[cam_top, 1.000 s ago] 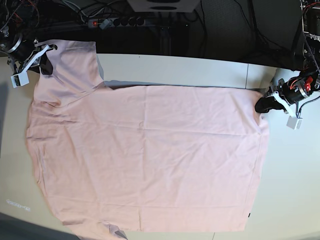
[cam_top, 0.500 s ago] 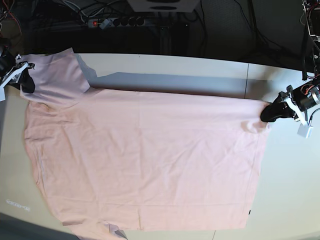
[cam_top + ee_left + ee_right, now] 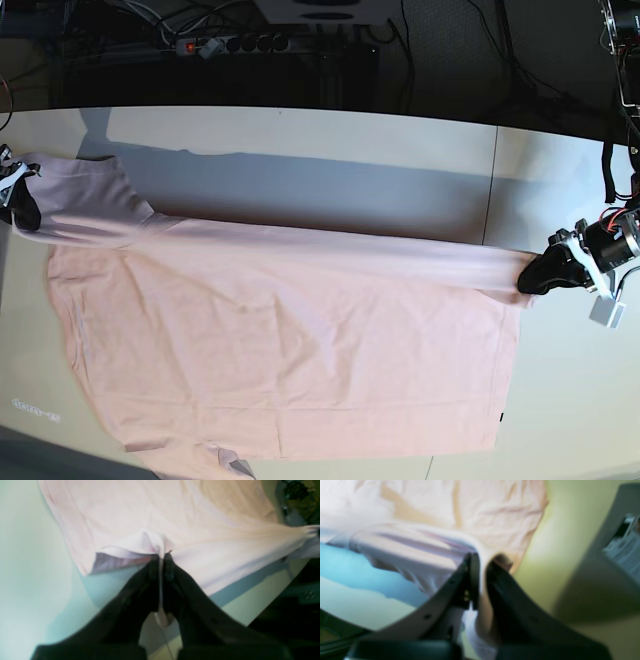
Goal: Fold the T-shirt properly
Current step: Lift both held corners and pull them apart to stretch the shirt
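Note:
The pale pink T-shirt (image 3: 290, 340) lies spread on the table, plain side up, its far edge lifted and pulled taut between both arms. At the right of the base view my left gripper (image 3: 530, 277) is shut on the shirt's far hem corner; the wrist view shows that gripper (image 3: 162, 558) pinching a fold of pink cloth (image 3: 150, 542). My right gripper (image 3: 22, 208) at the left edge is shut on the far sleeve, and its wrist view shows the gripper (image 3: 481, 560) clamping bunched cloth (image 3: 420, 547). Lettering and neck label are hidden.
The pale table (image 3: 350, 140) shows bare behind the lifted edge, with a seam (image 3: 493, 180) at right. A power strip (image 3: 235, 44) and cables lie on the dark floor beyond. The shirt's near sleeve (image 3: 200, 460) hangs at the front edge.
Both grippers have carried the shirt's far edge toward the near side. The right one has gone out to the left edge of view, the left one lower and right. The cloth between them has stretched straight.

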`<state>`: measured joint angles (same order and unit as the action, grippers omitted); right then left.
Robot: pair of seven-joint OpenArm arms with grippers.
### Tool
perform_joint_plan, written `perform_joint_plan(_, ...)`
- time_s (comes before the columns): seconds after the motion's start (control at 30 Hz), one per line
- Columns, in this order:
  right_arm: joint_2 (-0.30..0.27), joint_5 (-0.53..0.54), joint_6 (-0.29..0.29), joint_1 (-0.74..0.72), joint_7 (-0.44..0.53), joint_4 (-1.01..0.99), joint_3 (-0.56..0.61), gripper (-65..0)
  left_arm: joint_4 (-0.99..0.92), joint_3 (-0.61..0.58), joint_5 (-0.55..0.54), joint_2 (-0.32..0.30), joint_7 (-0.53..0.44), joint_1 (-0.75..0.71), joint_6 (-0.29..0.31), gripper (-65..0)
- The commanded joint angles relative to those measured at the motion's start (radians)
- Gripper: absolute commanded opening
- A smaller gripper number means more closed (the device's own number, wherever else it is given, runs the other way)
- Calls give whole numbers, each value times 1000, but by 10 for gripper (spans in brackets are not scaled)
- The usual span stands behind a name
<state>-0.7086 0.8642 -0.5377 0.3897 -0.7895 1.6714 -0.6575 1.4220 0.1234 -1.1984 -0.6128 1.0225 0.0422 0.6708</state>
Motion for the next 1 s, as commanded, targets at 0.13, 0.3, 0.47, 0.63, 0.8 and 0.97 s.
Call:
perform_joint_plan(0.13, -98, -76, -8, -123, 26, -28, 126, -650, 1, -78, 70, -18, -66, 71, 27, -650)
perform_joint_plan(0.3, -142, -116, -7, -299, 26, -125, 325, -650, -50, -86, 79, -19, -65, 104, 27, -650)
perform_joint_plan(0.47, -144, -117, -8, -499, 25, -259, 471, -650, -106, -86, 90, -19, -72, 145, 27, -650)
perform_joint_plan(0.63, -144, -124, -8, -687, -2, -371, 637, -650, -201, -86, 100, -16, -76, 213, 27, -650)
perform_joint_plan(0.8, -139, -132, -8, -840, 1, -455, 790, -650, -284, -86, 134, 5, -78, 281, 27, -650)
perform_joint_plan(0.97, -124, -149, -8, -948, 4, -525, 892, -650, -348, -89, 161, 21, -118, 320, 27, -650)
